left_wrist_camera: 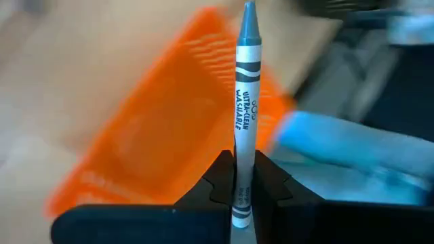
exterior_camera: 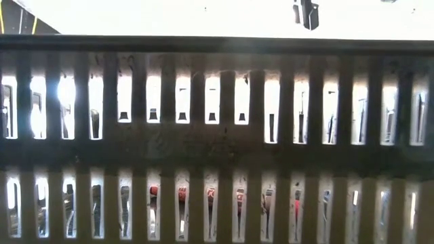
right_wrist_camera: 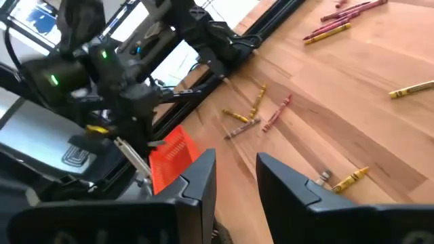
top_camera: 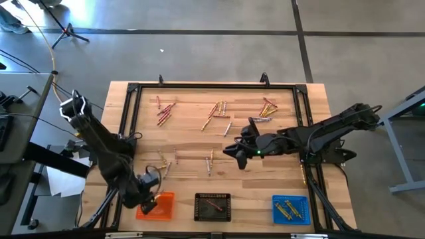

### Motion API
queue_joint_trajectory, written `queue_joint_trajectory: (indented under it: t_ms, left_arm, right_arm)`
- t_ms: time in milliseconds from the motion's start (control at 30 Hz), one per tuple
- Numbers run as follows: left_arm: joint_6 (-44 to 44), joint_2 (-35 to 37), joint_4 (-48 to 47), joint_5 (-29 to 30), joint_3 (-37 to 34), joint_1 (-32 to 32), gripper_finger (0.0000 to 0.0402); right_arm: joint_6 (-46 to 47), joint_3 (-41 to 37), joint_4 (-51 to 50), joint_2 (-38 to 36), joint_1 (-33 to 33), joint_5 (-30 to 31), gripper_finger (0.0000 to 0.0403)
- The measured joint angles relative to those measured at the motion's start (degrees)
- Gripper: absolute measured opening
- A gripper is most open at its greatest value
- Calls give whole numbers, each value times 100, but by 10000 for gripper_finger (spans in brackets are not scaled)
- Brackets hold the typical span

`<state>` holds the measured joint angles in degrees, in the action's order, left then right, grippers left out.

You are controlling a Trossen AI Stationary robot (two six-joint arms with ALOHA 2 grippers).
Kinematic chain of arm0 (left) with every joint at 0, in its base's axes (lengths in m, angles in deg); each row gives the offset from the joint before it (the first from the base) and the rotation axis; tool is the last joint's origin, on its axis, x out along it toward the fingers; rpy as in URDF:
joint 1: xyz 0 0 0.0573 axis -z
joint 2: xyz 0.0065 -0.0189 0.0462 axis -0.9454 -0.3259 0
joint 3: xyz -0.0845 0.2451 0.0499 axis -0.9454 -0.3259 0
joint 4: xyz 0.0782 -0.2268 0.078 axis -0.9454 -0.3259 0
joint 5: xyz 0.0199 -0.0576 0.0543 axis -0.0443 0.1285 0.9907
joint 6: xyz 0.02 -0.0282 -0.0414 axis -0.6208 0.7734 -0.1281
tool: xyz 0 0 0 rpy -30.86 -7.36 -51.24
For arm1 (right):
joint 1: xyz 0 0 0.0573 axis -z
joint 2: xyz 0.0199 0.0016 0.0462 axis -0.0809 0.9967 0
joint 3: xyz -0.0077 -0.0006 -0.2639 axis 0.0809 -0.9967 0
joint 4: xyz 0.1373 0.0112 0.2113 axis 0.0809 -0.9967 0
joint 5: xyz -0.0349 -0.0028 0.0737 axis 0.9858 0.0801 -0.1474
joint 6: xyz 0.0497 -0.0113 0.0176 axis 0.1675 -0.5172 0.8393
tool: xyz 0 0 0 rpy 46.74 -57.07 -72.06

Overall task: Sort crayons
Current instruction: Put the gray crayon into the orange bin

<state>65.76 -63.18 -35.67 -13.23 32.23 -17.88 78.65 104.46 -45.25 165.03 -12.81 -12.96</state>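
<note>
My left gripper (top_camera: 147, 204) is at the near left, over the orange tray (top_camera: 161, 206), shut on a grey-blue crayon (left_wrist_camera: 247, 95) with a pale label. My right gripper (top_camera: 232, 151) hovers over the middle of the table, open with nothing between its fingers (right_wrist_camera: 203, 176). Loose yellow, red and brownish crayons lie flat on the wood in groups at the far left (top_camera: 164, 109), far middle (top_camera: 218, 113), far right (top_camera: 265, 107) and centre (top_camera: 210, 161). The black tray (top_camera: 212, 206) holds a red crayon and the blue tray (top_camera: 291, 210) yellow ones. My left gripper pinches the grey-blue crayon between its two fingers (left_wrist_camera: 218, 177), near the crayon's blunt end (left_wrist_camera: 244, 154). The crayon lies along the fingers and sticks out past their tips, pointed end foremost, slanting down over the orange tray (left_wrist_camera: 169, 135). Whether its tip touches the tray, I cannot tell.
A black frame (top_camera: 133, 89) runs round the wooden table. The three trays stand in a row along the near edge. The low view is filled by the black tray's slotted wall (exterior_camera: 217, 149). A yellow crayon (right_wrist_camera: 350, 179) lies just beyond my right gripper's fingers.
</note>
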Motion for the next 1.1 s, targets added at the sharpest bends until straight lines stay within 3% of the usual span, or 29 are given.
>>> queue_joint_trajectory:
  t_ms: [133, 300, 600, 833, 1100]
  left_arm:
    - [429, -459, 55, -81, -5, 88, 13]
    - [329, -772, 689, -401, -5, 103, 49]
    - [-135, -742, 1178, -791, -5, -124, 119]
    - [-658, -620, 1294, -877, -5, -895, 108]
    - [-1321, -633, 609, -612, -3, -2140, 90]
  right_arm:
    - [-9, 0, -31, 0, 73, -2, 89]
    - [-11, 0, -96, -2, 111, -7, 89]
    - [-77, 0, -489, -2, 109, -296, 89]
    - [-120, 0, -857, -2, 109, -295, 89]
    - [-230, 0, -1228, -4, 109, -295, 89]
